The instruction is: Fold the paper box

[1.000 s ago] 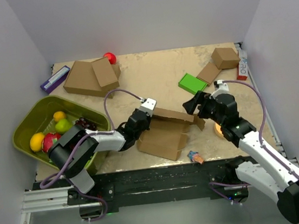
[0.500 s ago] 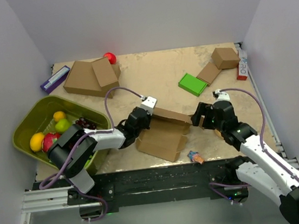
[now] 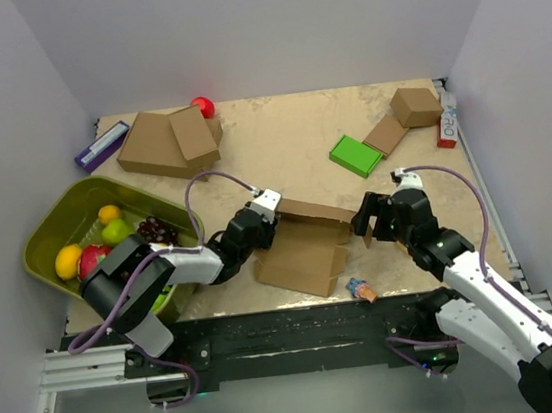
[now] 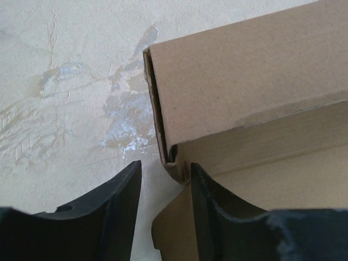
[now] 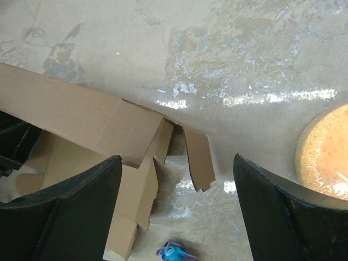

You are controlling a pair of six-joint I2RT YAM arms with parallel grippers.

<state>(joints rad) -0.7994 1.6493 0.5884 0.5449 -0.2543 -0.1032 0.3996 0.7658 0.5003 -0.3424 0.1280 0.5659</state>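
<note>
Paper box [image 3: 302, 254] is lying half-folded on the table [image 3: 287, 135], near the front edge and between the two arms, with one panel standing up along its far side. The left gripper [image 4: 163, 175] is hovering at the left rear corner of the box, its fingers apart, the corner sitting in the gap and not clamped. The right gripper [image 5: 176, 163] is hanging over the loose flaps at the right end, its fingers spread wide and gripping nothing. A small blue toy [image 3: 360, 288] is lying just beside the near right corner.
</note>
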